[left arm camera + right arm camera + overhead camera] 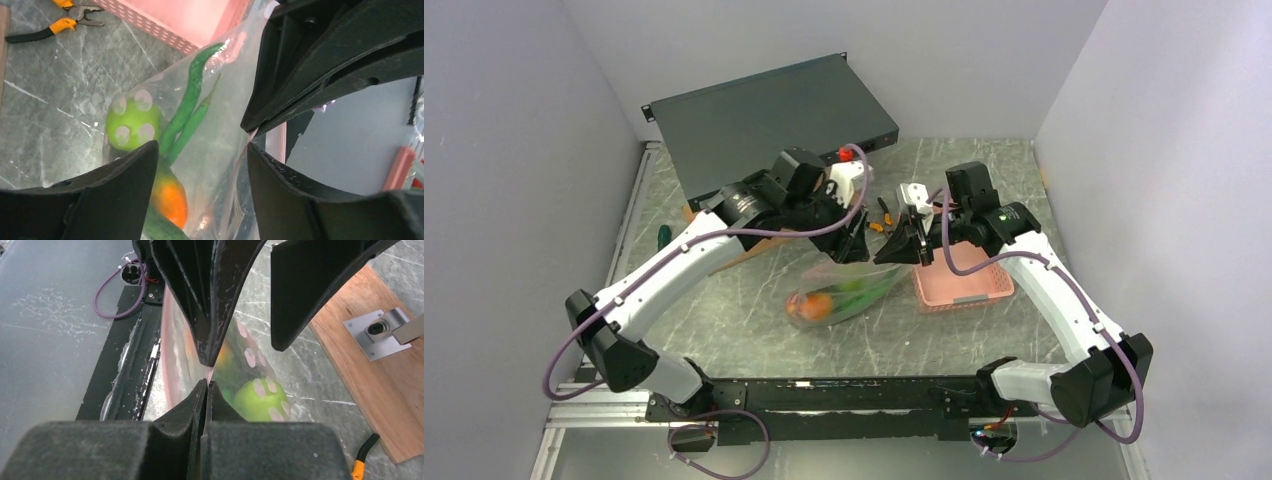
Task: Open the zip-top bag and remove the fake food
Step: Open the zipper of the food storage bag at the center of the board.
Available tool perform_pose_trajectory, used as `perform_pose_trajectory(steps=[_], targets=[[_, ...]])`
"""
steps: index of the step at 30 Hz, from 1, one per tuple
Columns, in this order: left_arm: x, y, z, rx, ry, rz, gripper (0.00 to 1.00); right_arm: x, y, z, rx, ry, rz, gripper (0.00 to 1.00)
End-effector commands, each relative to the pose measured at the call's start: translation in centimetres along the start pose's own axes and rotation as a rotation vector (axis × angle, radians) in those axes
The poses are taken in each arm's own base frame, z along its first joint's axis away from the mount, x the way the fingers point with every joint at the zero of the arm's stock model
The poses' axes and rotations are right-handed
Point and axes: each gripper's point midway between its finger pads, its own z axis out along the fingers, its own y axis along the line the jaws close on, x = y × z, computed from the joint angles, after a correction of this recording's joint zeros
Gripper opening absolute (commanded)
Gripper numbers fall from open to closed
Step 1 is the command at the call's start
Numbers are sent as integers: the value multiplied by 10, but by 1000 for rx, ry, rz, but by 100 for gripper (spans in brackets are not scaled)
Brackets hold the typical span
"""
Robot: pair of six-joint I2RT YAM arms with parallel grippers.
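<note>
Table: grey and marbled; both arms reach in to its middle.
Bag: clear dotted film, mid-table, just left of the basket. Its low end rests on the table and its upper edge is lifted off it.
Bag rim: pink-tinted and pinched at one spot; whether the zip is parted cannot be told.
Right gripper: jaws pressed together on the bag's rim, with the film caught between the pads.
Left gripper: jaws apart, clamping nothing. It hangs over the bag's upper side, and the contents show through the gap.
Left fingers: in the right wrist view, one finger meets the rim tip to tip with the right gripper's pinch. The other stands off on the board side.
Food: all inside the bag, gathered at its low end.
Apple: green, seen through the dots, beside the pods.
Pods: two, long and green, with their tips pointing toward the basket.
Mango: orange-green, below the apple, partly hidden by a left finger.
Basket: pink and slotted, on the table under the right wrist.
Pliers: orange-handled, on the table by the basket's corner, apart from the bag.
Board: wooden, under the left arm, carrying a metal bracket.
Rack unit: dark flat box along the back wall.
</note>
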Motion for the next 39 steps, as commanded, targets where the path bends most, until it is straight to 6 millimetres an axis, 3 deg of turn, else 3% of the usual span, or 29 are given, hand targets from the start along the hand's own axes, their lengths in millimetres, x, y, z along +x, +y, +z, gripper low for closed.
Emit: perform_pose_trajectory(steps=[1, 3, 8, 18, 20, 23, 26, 28, 31, 34, 36, 39], targets=[[-6, -5, -5, -26, 28, 83, 64, -18, 9, -2, -26, -44, -81, 0], [-3, -8, 0, -7, 47, 89, 57, -18, 9, -2, -25, -43, -81, 0], [7, -17, 5, 52, 79, 101, 52, -17, 8, -2, -21, -40, -80, 0], [22, -27, 10, 129, 121, 113, 50, -14, 2, -2, -1, -29, -67, 0], [24, -26, 12, 128, 132, 112, 38, -14, 1, -2, 3, -27, -66, 0], [26, -26, 14, 133, 145, 108, 1, -14, 1, -3, 9, -23, -71, 0], [20, -23, 10, 100, 116, 108, 0, -15, 0, -5, 21, -18, -75, 0], [11, -19, 7, 66, 62, 105, 0, -20, -1, -9, 34, -21, -76, 10], [-5, -17, 1, 42, -18, 90, 0, -32, -3, -22, 77, -14, -84, 47], [-12, -14, 2, 42, -60, 70, 0, -52, 0, -42, 127, -18, -135, 68], [-14, -15, 3, 54, -77, 52, 0, -61, 9, -50, 139, -3, -157, 76], [-16, -19, 2, 75, -100, 38, 0, -70, 26, -56, 124, 18, -189, 79]])
